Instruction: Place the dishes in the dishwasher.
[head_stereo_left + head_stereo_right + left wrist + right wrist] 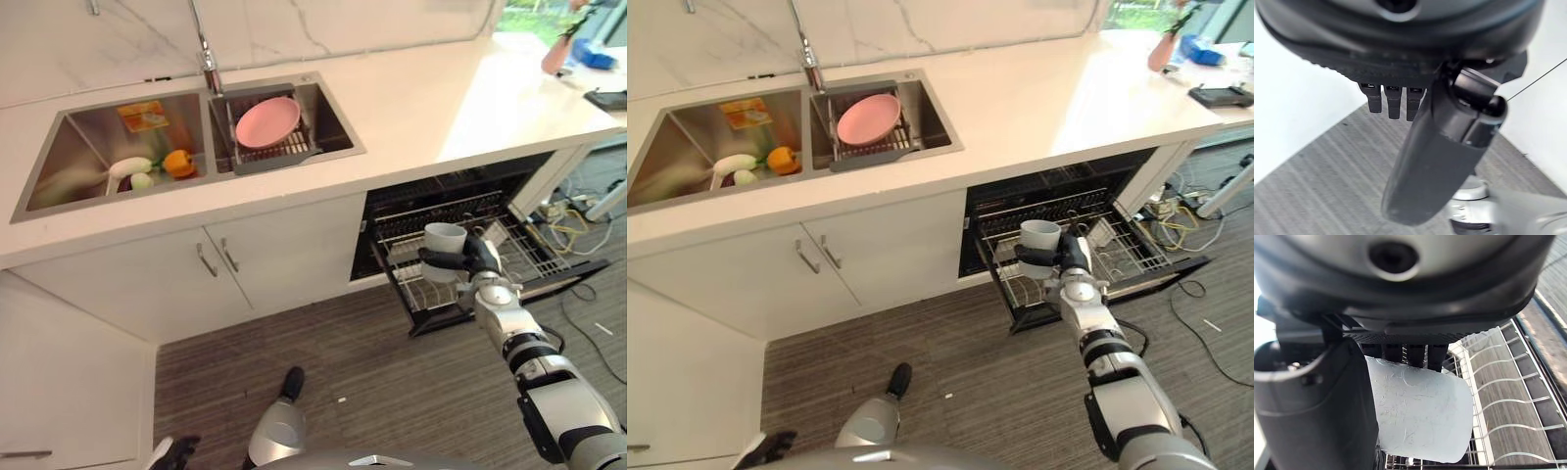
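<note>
Over in the sink (59,147) on the countertop (411,98), a pink plate (267,121) lies on a rack. Rightward, the right hand (468,258) curls its fingers (1415,354) round a pale cup (444,240) above the pulled-out dishwasher rack (534,257). Left hand (1400,58) fingers hang straight, holding nothing.

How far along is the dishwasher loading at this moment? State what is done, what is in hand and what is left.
Done: the dishwasher rack is pulled out; I cannot tell whether any dishes sit in it yet. In hand: the right hand grips a pale cup above the rack, not yet set down. Left: the pink plate is on the drainer in the sink. The left hand hangs over the floor, holding nothing.
</note>
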You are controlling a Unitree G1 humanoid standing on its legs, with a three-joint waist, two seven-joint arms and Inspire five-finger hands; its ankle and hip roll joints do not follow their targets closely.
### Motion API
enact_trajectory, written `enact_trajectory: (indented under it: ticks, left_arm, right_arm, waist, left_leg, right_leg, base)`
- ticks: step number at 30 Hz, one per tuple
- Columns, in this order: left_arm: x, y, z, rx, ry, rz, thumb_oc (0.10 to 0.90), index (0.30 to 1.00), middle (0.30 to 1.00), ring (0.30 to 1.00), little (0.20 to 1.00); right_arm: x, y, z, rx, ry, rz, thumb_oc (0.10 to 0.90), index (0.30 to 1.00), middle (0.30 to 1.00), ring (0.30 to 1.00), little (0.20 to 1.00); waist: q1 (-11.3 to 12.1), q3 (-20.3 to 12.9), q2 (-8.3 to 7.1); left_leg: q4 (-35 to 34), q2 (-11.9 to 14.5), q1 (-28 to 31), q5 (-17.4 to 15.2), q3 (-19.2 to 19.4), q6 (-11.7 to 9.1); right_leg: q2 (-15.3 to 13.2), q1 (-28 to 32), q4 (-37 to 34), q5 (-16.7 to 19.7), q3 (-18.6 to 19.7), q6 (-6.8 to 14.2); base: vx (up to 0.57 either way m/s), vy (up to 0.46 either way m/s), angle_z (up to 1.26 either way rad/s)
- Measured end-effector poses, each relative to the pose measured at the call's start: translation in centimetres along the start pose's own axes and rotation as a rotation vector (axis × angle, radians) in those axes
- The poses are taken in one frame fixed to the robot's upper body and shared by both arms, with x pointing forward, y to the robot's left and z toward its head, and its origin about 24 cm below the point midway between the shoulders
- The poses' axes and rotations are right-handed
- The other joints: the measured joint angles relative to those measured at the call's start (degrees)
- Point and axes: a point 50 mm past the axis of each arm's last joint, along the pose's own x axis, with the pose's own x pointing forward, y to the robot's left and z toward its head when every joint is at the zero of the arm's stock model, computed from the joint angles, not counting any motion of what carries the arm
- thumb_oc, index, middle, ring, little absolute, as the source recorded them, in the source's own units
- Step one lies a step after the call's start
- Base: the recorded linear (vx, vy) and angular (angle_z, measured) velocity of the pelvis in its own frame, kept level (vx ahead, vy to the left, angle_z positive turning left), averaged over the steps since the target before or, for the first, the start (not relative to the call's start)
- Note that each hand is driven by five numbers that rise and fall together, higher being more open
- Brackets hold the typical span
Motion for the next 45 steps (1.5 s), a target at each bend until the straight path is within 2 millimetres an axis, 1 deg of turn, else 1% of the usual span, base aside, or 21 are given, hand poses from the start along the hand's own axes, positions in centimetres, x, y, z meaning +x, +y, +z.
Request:
enact_trajectory:
  ticks: [2, 4, 5, 6, 10, 12, 15, 16, 17, 21, 25, 28, 29, 32, 34, 36, 40, 41, 42, 44, 45]
  left_arm:
    - [-0.1, -0.6, -0.2, 0.025, 0.008, 0.005, 0.800, 0.900, 0.900, 0.900, 0.900]
    - [0.0, -1.0, 0.1, 0.061, -0.006, -0.002, 0.800, 0.900, 0.900, 0.900, 0.900]
    - [0.3, -1.4, 1.3, 0.120, -0.049, -0.010, 0.800, 0.900, 0.900, 0.900, 0.900]
    - [0.6, -1.4, 2.1, 0.142, -0.072, -0.011, 0.800, 0.900, 0.900, 0.900, 0.900]
    - [1.6, 0.2, 7.0, 0.151, -0.223, 0.088, 0.800, 0.900, 0.900, 0.900, 0.900]
    - [1.9, 0.8, 8.4, 0.142, -0.259, 0.129, 0.800, 0.900, 0.900, 0.900, 0.900]
    - [2.1, 1.1, 9.8, 0.138, -0.288, 0.155, 0.800, 0.900, 0.900, 0.900, 0.900]
    - [2.1, 1.1, 10.1, 0.137, -0.295, 0.158, 0.800, 0.900, 0.900, 0.900, 0.900]
    - [2.1, 1.0, 10.2, 0.137, -0.295, 0.160, 0.800, 0.900, 0.900, 0.900, 0.900]
    - [2.2, 0.4, 9.7, 0.155, -0.271, 0.147, 0.800, 0.900, 0.900, 0.900, 0.900]
    - [2.3, 0.1, 8.9, 0.163, -0.223, 0.140, 0.800, 0.900, 0.900, 0.900, 0.900]
    - [2.4, 0.1, 8.7, 0.164, -0.212, 0.144, 0.800, 0.900, 0.900, 0.900, 0.900]
    - [2.4, -0.1, 8.7, 0.162, -0.205, 0.144, 0.800, 0.900, 0.900, 0.900, 0.900]
    - [2.4, -0.6, 8.4, 0.165, -0.189, 0.146, 0.800, 0.900, 0.900, 0.900, 0.900]
    - [2.7, -1.5, 7.3, 0.185, -0.100, 0.126, 0.800, 0.900, 0.900, 0.900, 0.900]
    - [2.6, -2.1, 6.5, 0.197, -0.048, 0.108, 0.800, 0.900, 0.900, 0.900, 0.900]
    - [2.5, -2.2, 5.8, 0.236, -0.022, 0.100, 0.800, 0.900, 0.900, 0.900, 0.900]
    - [2.5, -2.1, 5.7, 0.228, -0.012, 0.102, 0.800, 0.900, 0.900, 0.900, 0.900]
    - [2.5, -2.0, 5.5, 0.186, 0.009, 0.106, 0.800, 0.900, 0.900, 0.900, 0.900]
    - [2.3, -2.5, 4.7, 0.160, 0.055, 0.093, 0.800, 0.900, 0.900, 0.900, 0.900]
    - [2.2, -3.0, 4.2, 0.148, 0.083, 0.077, 0.800, 0.900, 0.900, 0.900, 0.900]
  right_arm:
    - [0.6, -1.1, 1.0, -0.039, -0.011, -0.053, 0.400, 0.300, 0.300, 0.300, 0.300]
    - [1.1, -1.6, 2.0, -0.042, -0.007, -0.090, 0.400, 0.300, 0.300, 0.300, 0.300]
    - [1.7, -2.3, 3.3, -0.055, 0.006, -0.142, 0.400, 0.300, 0.300, 0.300, 0.300]
    - [1.9, -2.6, 4.0, -0.074, 0.010, -0.169, 0.400, 0.300, 0.300, 0.300, 0.300]
    - [2.4, -4.3, 7.1, -0.100, -0.036, -0.244, 0.400, 0.300, 0.300, 0.300, 0.300]
    - [2.4, -4.3, 7.4, -0.118, -0.043, -0.247, 0.400, 0.300, 0.300, 0.300, 0.300]
    - [2.4, -4.5, 7.3, -0.127, -0.027, -0.257, 0.400, 0.300, 0.300, 0.300, 0.300]
    - [2.4, -4.5, 6.9, -0.131, -0.006, -0.260, 0.436, 0.354, 0.354, 0.354, 0.354]
    - [2.4, -4.5, 6.6, -0.133, 0.007, -0.261, 0.800, 0.900, 0.900, 0.900, 0.900]
    - [2.3, -4.4, 5.3, -0.142, 0.076, -0.266, 0.800, 0.900, 0.900, 0.900, 0.900]
    - [2.3, -3.6, 5.2, -0.143, 0.081, -0.253, 0.800, 0.900, 0.900, 0.900, 0.900]
    - [2.3, -3.0, 5.4, -0.143, 0.072, -0.254, 0.800, 0.900, 0.900, 0.900, 0.900]
    - [2.3, -2.0, 5.8, -0.132, 0.051, -0.235, 0.800, 0.900, 0.900, 0.900, 0.900]
    - [2.2, -0.4, 6.2, -0.127, 0.030, -0.200, 0.800, 0.900, 0.900, 0.900, 0.900]
    - [2.0, 0.9, 7.1, -0.155, -0.021, -0.164, 0.800, 0.900, 0.900, 0.900, 0.900]
    - [2.0, 1.3, 7.8, -0.174, -0.063, -0.155, 0.800, 0.900, 0.900, 0.900, 0.900]
    - [1.5, 1.7, 8.3, -0.128, -0.147, -0.146, 0.800, 0.900, 0.900, 0.900, 0.900]
    - [1.1, 2.0, 8.1, -0.108, -0.179, -0.139, 0.800, 0.900, 0.900, 0.900, 0.900]
    - [0.3, 2.3, 7.0, -0.070, -0.210, -0.126, 0.800, 0.900, 0.900, 0.900, 0.900]
    - [-1.0, 3.1, 5.0, -0.058, -0.230, -0.099, 0.800, 0.900, 0.900, 0.900, 0.900]
    - [-1.6, 3.6, 4.1, -0.054, -0.230, -0.083, 0.800, 0.900, 0.900, 0.900, 0.900]
  waist:
    - [0.5, 0.8, 0.15]
    - [0.7, 1.5, 0.32]
    - [0.6, 2.5, 0.83]
    - [0.6, 2.7, 0.90]
    - [0.5, 4.6, 0.63]
    - [0.4, 4.9, 0.39]
    - [0.0, 5.3, 0.28]
    - [-0.1, 5.4, 0.24]
    - [-0.2, 5.5, 0.23]
    - [-0.9, 5.9, 0.32]
    - [-1.6, 5.9, 0.30]
    - [-1.7, 5.9, 0.30]
    - [-2.1, 5.9, 0.30]
    - [-2.7, 5.9, 0.29]
    - [-3.3, 5.9, 0.24]
    - [-3.8, 5.5, -0.01]
    - [-4.9, 4.9, -0.75]
    - [-5.0, 4.6, -1.11]
    - [-4.9, 3.6, -1.63]
    - [-5.8, 2.1, -1.77]
    - [-7.1, 1.3, -1.94]
  left_leg:
    - [0.0, -0.5, -0.9, -0.2, -0.1, -0.1]
    - [0.0, -0.4, -1.8, 0.1, -0.1, 0.2]
    - [0.0, -0.4, -3.0, 0.1, -0.2, 0.1]
    - [0.0, -0.3, -4.0, 0.3, -0.2, 0.1]
    - [0.1, -0.2, -8.4, 1.6, -0.7, 0.6]
    - [0.1, -0.3, -8.8, 1.5, -0.6, 0.5]
    - [0.1, -0.3, -9.6, 1.5, -0.6, 0.5]
    - [0.1, -0.3, -9.8, 1.5, -0.6, 0.5]
    - [0.1, -0.3, -9.9, 1.5, -0.6, 0.5]
    - [0.1, -0.3, -9.8, 1.5, -0.6, 0.4]
    - [0.1, -0.3, -9.6, 1.5, -0.5, 0.4]
    - [0.1, -0.2, -9.3, 1.4, -0.3, 0.3]
    - [0.1, -0.1, -9.0, 1.2, 0.0, 0.1]
    - [0.1, 0.0, -8.1, 1.2, 0.3, 0.0]
    - [0.1, 0.0, -6.7, 0.8, 1.2, 0.0]
    - [0.1, 0.0, -5.8, 0.7, 1.6, 0.0]
    - [0.1, -0.4, -4.2, 0.3, 2.1, 0.2]
    - [0.1, -0.7, -3.5, 0.0, 2.5, 0.4]
    - [0.1, -1.2, -2.8, -0.2, 2.8, 0.7]
    - [0.1, -2.3, -0.8, -1.0, 3.3, 1.3]
    - [0.3, -2.6, 0.1, -1.7, 4.1, 1.7]
  right_leg:
    - [-0.4, -0.7, 0.0, -0.1, -0.2, -0.2]
    - [-0.4, -1.7, 0.0, 0.3, 0.0, 0.1]
    - [-0.3, -2.8, 0.0, 0.4, 0.1, -0.2]
    - [-0.3, -3.9, 0.0, 0.6, 0.2, -0.3]
    - [0.2, -7.7, 0.0, 1.5, -0.1, -0.1]
    - [0.1, -8.3, 0.0, 1.6, -0.2, -0.2]
    - [0.1, -9.1, 0.0, 1.6, -0.2, -0.2]
    - [0.1, -9.2, 0.0, 1.6, -0.2, -0.2]
    - [0.1, -9.2, 0.0, 1.6, -0.2, -0.2]
    - [0.1, -9.2, 0.0, 1.6, -0.3, -0.2]
    - [0.1, -9.2, 0.0, 1.7, -0.1, -0.3]
    - [0.1, -9.1, 0.0, 1.7, 0.1, -0.4]
    - [0.0, -9.1, 0.0, 1.7, 0.6, -0.4]
    - [0.0, -8.4, 0.0, 1.8, 0.9, -0.5]
    - [-0.3, -7.6, 0.0, 1.8, 1.5, -0.5]
    - [-0.5, -7.1, 0.0, 1.6, 1.8, -0.7]
    - [-1.2, -5.7, 0.0, 1.8, 1.9, -0.6]
    - [-1.5, -5.2, 0.0, 1.7, 2.1, -0.7]
    - [-2.1, -4.5, 0.1, 1.7, 2.2, -0.8]
    - [-3.4, -3.1, 1.1, 1.6, 2.1, -1.1]
    - [-4.2, -3.2, 2.3, 1.9, 2.2, -1.5]
  base:
    - [0.00, 0.058, 0.06]
    - [-0.05, 0.071, -0.01]
    - [-0.05, 0.031, -0.01]
    - [-0.08, 0.012, 0.02]
    - [-0.02, 0.015, 0.06]
    - [0.00, 0.017, 0.00]
    - [0.00, 0.000, 0.00]
    - [0.00, 0.000, 0.00]
    - [0.00, 0.000, 0.00]
    - [0.00, 0.000, 0.00]
    - [0.00, -0.002, -0.01]
    - [0.01, -0.015, -0.05]
    - [0.02, -0.011, -0.11]
    - [0.03, -0.009, -0.08]
    - [0.05, 0.012, -0.15]
    - [-0.03, 0.065, -0.11]
    - [0.03, 0.069, -0.03]
    - [0.09, 0.152, -0.09]
    - [0.06, 0.130, -0.06]
    - [0.05, 0.179, -0.07]
    - [0.03, 0.196, -0.20]
